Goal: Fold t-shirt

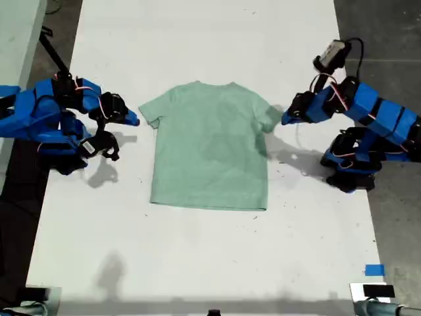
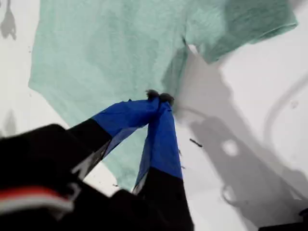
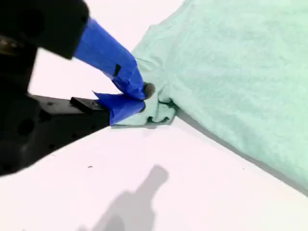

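The t-shirt [image 1: 209, 146] lies flat on the white table [image 1: 197, 263]. My first gripper [image 2: 159, 97] hovers with jaws together over the shirt's edge. My second gripper [image 3: 142, 98] is clamped on a bunched sleeve [image 3: 161, 111].

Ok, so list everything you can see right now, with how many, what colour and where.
t-shirt: one, pale mint green, spread flat in the middle of the table.
table: one, white, fills most of the exterior view.
tape piece: one, blue, on the table near the exterior view's lower right corner.
floor: dark grey, along both sides of the exterior view.
arms: two, blue and black, one at the exterior view's left and one at its right, both reaching toward the sleeves.
my first gripper: blue, jaws together above the t-shirt's edge.
my second gripper: blue, jaws closed on bunched sleeve cloth.
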Controlling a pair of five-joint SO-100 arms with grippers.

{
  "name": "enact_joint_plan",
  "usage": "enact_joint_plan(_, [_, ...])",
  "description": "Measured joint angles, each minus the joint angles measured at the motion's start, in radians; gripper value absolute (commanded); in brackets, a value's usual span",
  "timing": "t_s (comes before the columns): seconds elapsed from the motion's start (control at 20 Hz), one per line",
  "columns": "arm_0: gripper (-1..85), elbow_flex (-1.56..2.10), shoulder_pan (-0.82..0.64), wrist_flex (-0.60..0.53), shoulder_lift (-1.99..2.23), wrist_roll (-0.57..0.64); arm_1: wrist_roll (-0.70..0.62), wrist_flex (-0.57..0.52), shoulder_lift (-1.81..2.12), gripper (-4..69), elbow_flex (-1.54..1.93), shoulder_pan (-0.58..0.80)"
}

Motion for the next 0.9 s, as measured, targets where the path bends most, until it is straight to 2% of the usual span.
enact_joint_plan(0.2, [0.0,-0.25,-0.167,0.118,-0.239,0.138,-0.132,0.132,-0.164,2.4,-0.225,0.127])
enact_joint_plan(0.35, [0.5,-0.388,-0.247,0.173,-0.385,0.207,-0.198,0.196,-0.242,10.6,-0.342,0.198])
enact_joint_plan(0.45, [15.2,-0.446,-0.261,0.178,-0.43,0.225,-0.221,0.216,-0.281,18.5,-0.394,0.212])
enact_joint_plan(0.5, [18.2,-0.465,-0.262,0.187,-0.44,0.23,-0.229,0.225,-0.296,24.7,-0.413,0.215])
enact_joint_plan(0.55, [19.4,-0.472,-0.262,0.196,-0.451,0.241,-0.242,0.229,-0.307,27.5,-0.419,0.216])
enact_joint_plan(0.7, [19.9,-0.476,-0.262,0.21,-0.477,0.252,-0.302,0.222,-0.345,27.5,-0.408,0.241])
enact_joint_plan(0.9, [20.0,-0.476,-0.265,0.21,-0.502,0.262,-0.41,0.005,-0.36,29.2,-0.147,0.341])
